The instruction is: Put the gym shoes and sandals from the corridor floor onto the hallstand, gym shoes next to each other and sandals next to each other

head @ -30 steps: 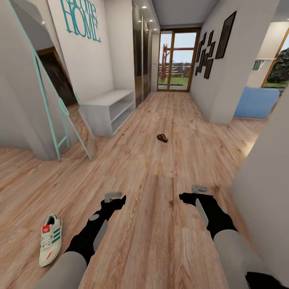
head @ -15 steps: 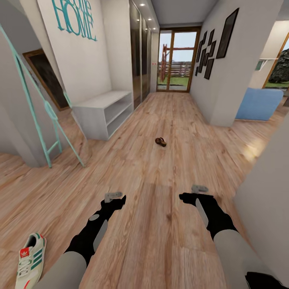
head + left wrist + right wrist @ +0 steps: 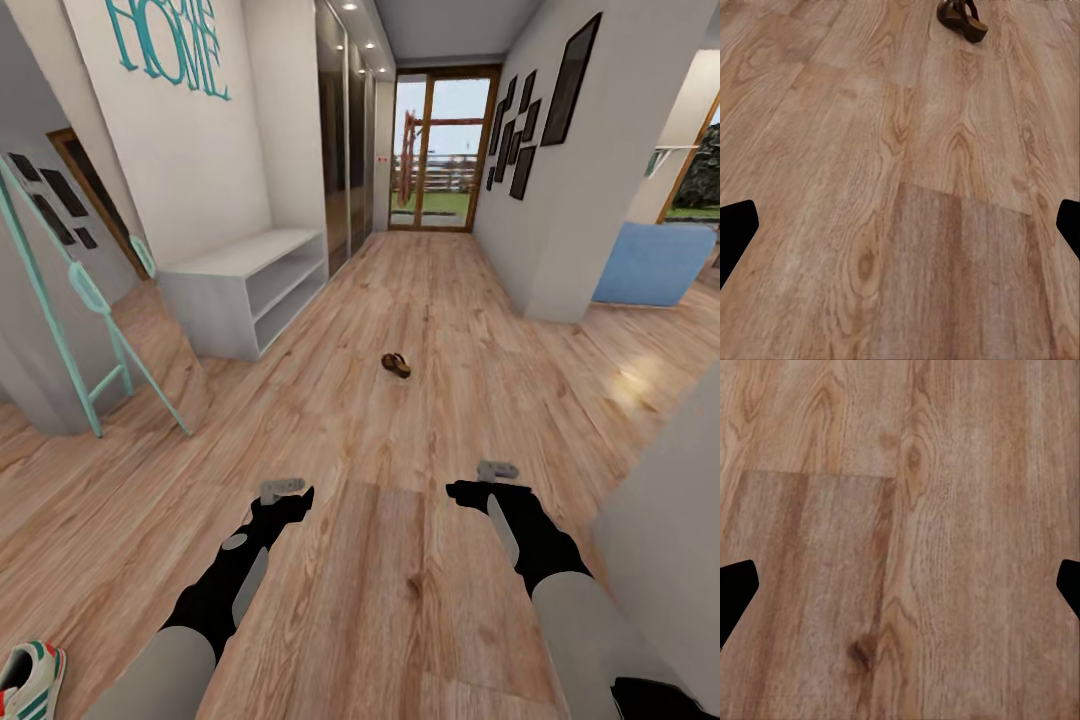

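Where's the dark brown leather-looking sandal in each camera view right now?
Head view: dark brown sandal lies mid-corridor, ahead of both grippers.
Left wrist view: same sandal at the picture's top edge, partly cut off.
Right wrist view: not in it.
Shared landmark: wood-grain plank floor.

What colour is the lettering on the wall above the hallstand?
Teal; the lettering reads HOME, clearest in the head view, above the light-grey hallstand.

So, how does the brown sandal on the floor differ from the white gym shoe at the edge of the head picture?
The sandal is dark brown; the gym shoe is white with green stripes and red accents. The sandal lies ahead of both arms, mid-corridor, in full view; the gym shoe lies near the robot's left side, cut off by the picture's edge. The sandal looks smaller, being farther away. Both rest on the corridor floor, not on the hallstand.
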Controlling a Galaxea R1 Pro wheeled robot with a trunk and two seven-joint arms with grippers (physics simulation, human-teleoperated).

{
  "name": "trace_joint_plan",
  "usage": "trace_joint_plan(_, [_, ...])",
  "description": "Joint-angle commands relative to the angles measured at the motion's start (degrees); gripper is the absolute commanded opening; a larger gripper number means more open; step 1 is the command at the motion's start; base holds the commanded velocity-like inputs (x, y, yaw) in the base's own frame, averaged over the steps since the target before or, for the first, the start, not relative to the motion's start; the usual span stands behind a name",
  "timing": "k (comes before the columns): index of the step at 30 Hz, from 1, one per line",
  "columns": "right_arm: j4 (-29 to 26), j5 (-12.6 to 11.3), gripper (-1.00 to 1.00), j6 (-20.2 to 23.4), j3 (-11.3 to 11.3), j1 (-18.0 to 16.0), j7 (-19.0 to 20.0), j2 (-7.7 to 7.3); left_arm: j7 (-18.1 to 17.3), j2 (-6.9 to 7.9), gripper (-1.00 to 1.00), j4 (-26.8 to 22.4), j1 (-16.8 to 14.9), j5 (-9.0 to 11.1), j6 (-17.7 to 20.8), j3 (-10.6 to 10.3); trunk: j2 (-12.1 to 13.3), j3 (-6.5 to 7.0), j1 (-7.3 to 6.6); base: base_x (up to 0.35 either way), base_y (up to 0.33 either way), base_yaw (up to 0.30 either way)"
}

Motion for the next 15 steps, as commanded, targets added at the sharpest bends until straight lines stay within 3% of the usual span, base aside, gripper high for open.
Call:
trace_joint_plan(1, [-0.08,0.03,1.0,0.27,-0.19,-0.02,-0.01,0.05,-0.33,-0.03,1.0,-0.01,-0.02,0.49,0.06,0.15,-0.02,-0.05,0.02,0.345,-0.106,0.0])
trace_joint_plan(15, [-0.08,0.03,1.0,0.27,-0.19,-0.02,-0.01,0.08,-0.33,-0.03,1.0,-0.01,-0.02,0.49,0.03,0.15,-0.02,-0.05,0.02,0.345,-0.101,0.0])
